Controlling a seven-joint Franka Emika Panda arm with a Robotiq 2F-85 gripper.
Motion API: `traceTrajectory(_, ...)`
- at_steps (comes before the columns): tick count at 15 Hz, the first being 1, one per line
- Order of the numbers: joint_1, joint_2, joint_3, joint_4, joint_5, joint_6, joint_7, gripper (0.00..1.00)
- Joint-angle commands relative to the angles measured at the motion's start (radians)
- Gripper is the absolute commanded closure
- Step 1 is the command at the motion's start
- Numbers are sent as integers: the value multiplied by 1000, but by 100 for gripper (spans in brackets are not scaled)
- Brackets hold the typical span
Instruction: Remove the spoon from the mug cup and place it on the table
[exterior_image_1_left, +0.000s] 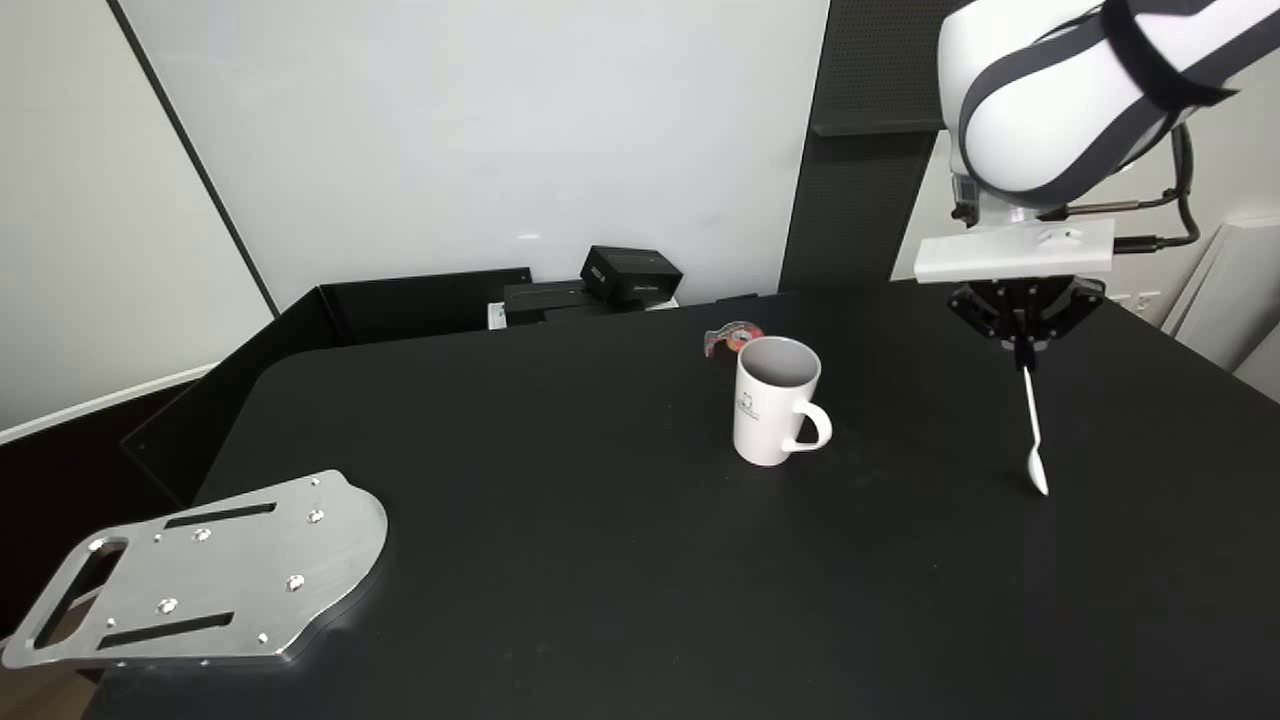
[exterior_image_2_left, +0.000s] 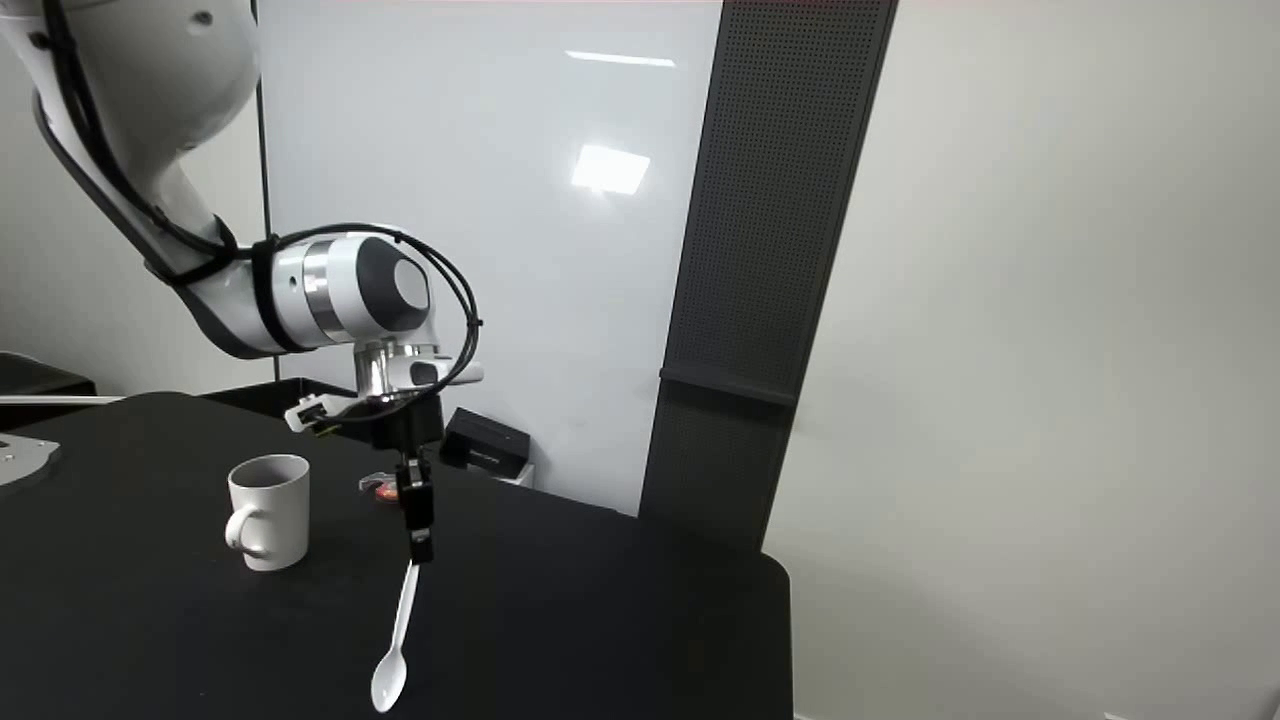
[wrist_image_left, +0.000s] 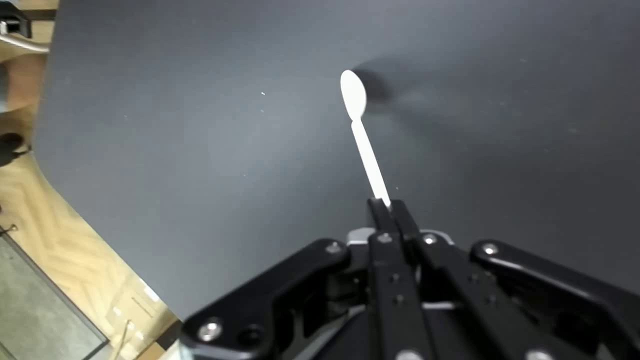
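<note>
The slim white spoon hangs bowl-down from my gripper, in both exterior views (exterior_image_1_left: 1035, 455) (exterior_image_2_left: 390, 675) and in the wrist view (wrist_image_left: 367, 155). My gripper (exterior_image_1_left: 1025, 362) is shut on the end of its handle; the fingertips show in the wrist view (wrist_image_left: 385, 202) and in an exterior view (exterior_image_2_left: 420, 552). A shadow lies beside the bowl on the black table (wrist_image_left: 225, 150); whether the spoon's tip touches the table I cannot tell. The white mug (exterior_image_1_left: 765, 420) stands upright on the table, apart from the spoon; it also shows in an exterior view (exterior_image_2_left: 285, 515).
A red and clear tape dispenser (exterior_image_1_left: 738, 336) lies just behind the mug. A grey perforated metal plate (exterior_image_1_left: 240, 560) lies at the table's near left corner. Small black boxes (exterior_image_1_left: 630, 275) stand beyond the back edge, before a whiteboard (exterior_image_1_left: 480, 130). The table's rounded edge (exterior_image_2_left: 788, 600) shows.
</note>
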Motion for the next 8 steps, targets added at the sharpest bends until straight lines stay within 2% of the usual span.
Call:
traceTrajectory(1, -3, 106, -6, 124, 39, -150, -37, 99)
traceTrajectory(5, 3, 186, -9, 204, 49, -232, -34, 99)
traceTrajectory(6, 5, 195, -7, 215, 53, -231, -30, 72)
traceTrajectory(7, 5, 190, -6, 213, 54, -213, -30, 71)
traceTrajectory(8, 6, 173, -5, 195, 55, -159, -18, 65)
